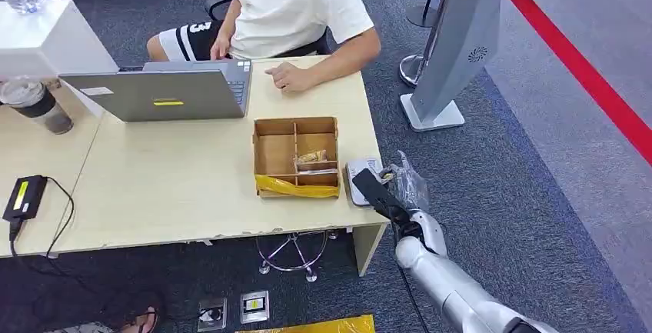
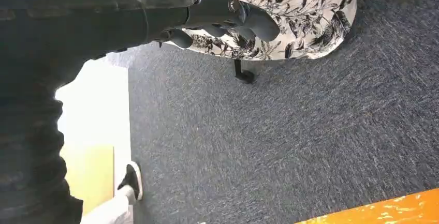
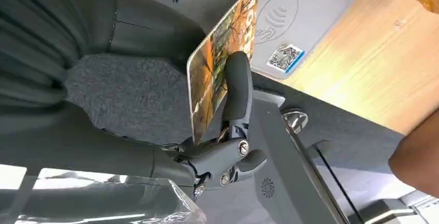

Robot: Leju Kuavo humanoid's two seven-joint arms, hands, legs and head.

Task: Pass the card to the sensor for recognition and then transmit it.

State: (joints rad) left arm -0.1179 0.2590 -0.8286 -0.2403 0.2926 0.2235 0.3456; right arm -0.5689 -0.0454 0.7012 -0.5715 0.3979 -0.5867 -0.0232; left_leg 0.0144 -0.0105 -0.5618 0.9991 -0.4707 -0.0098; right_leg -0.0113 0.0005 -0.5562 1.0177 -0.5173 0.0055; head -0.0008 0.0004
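My right hand (image 1: 387,194) hovers at the desk's right front corner, just over the grey card sensor (image 1: 361,181). In the right wrist view a dark finger (image 3: 237,87) and the thumb pinch an orange printed card (image 3: 220,63), held edge-on close above the grey sensor (image 3: 305,12) with its wave mark and QR sticker. My left hand (image 2: 228,19) hangs over blue carpet with its fingers curled and nothing in them.
A cardboard divider box (image 1: 296,156) with a yellow bag sits left of the sensor on the wooden desk (image 1: 177,187). A seated person rests a hand (image 1: 288,77) on the desk beside a laptop (image 1: 165,91). A grey stand (image 1: 454,48) rises on the right.
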